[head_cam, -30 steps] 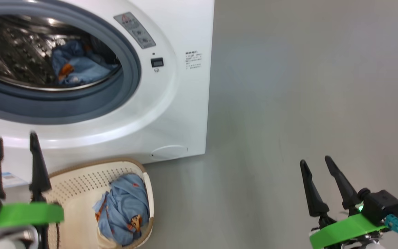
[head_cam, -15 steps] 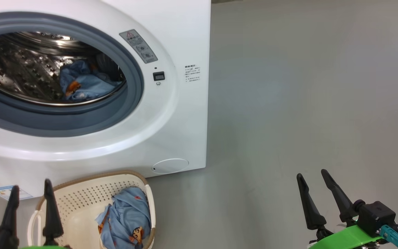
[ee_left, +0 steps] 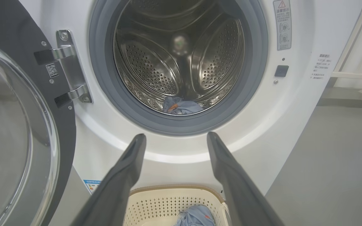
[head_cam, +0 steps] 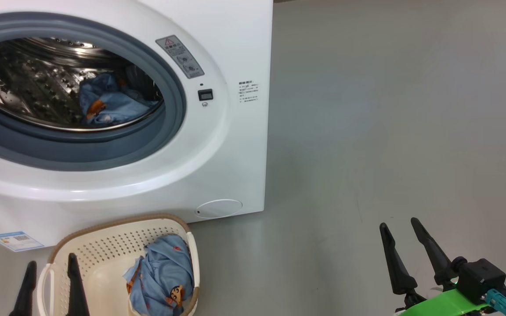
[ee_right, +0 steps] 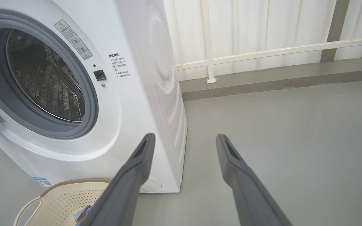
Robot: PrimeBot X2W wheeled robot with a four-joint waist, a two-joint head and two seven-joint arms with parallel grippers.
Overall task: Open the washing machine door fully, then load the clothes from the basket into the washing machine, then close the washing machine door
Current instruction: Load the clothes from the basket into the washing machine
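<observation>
— Left wrist view: noting left gripper spread wide, empty, poised above basket, facing drum. Right side?
— Logging right gripper likewise parted, holding nothing, over bare floor, well apart from washer. Door?
— Swung out on its hinge, left of the opening. Judging step one done.
— Clothes?
— Light-blue heap, bunched toward basket's right side in head view. Another piece already low in drum.
— Handling?
— Probably light, limp, shapeless; bound to drape and trail once lifted. Little risk of slipping from a firm pinch, some of snagging on basket rim or gasket.
— Where to grip?
— Deep into the raised crumple near heap's middle, not a loose edge; otherwise likely lifting a single layer only. Worth raising clear of the rim before swinging toward drum.
</observation>
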